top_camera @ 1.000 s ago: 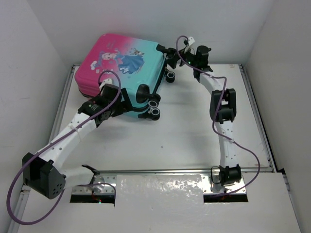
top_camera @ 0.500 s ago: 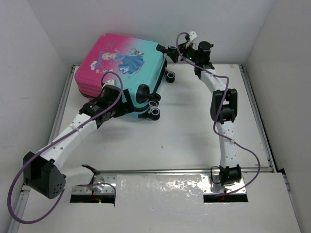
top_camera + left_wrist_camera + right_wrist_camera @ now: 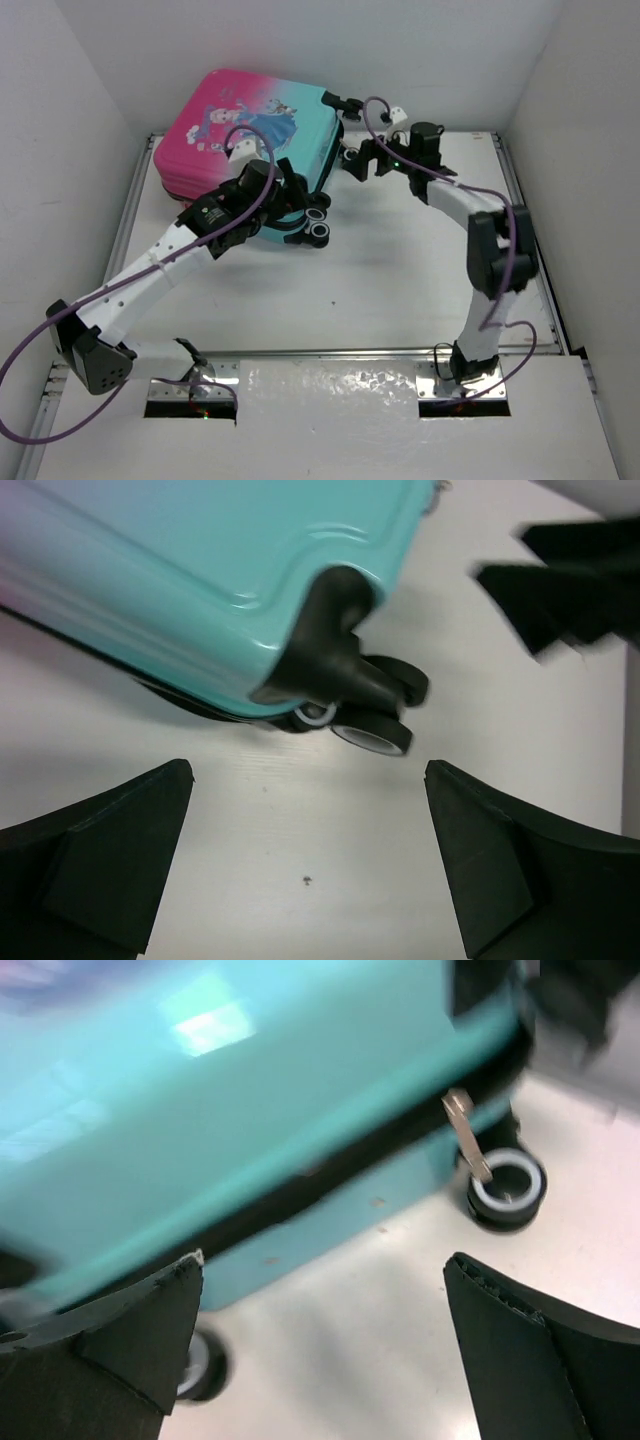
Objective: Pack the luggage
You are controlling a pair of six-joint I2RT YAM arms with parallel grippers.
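The luggage (image 3: 250,125), a closed pink-to-teal hard-shell suitcase, lies flat at the table's back left with its black wheels (image 3: 318,232) facing right. My left gripper (image 3: 292,188) hovers open by its near right corner. The left wrist view has the teal corner (image 3: 200,570) and a pair of wheels (image 3: 375,715) ahead of the open left gripper (image 3: 308,800), with bare table between its fingers. My right gripper (image 3: 357,155) stands open at the wheel side. In the right wrist view the open right gripper (image 3: 322,1280) faces the teal shell (image 3: 200,1090), its zipper pull (image 3: 465,1135) and a wheel (image 3: 507,1188).
White walls close in the table on the left, back and right, with a metal rim (image 3: 520,200) along the sides. Purple cables (image 3: 500,330) loop off both arms. The right arm's blurred fingers (image 3: 580,580) show in the left wrist view.
My left gripper has slid right along the suitcase's near side to its wheel corner. My right gripper has moved from the back corner to the wheel side. The suitcase stays put.
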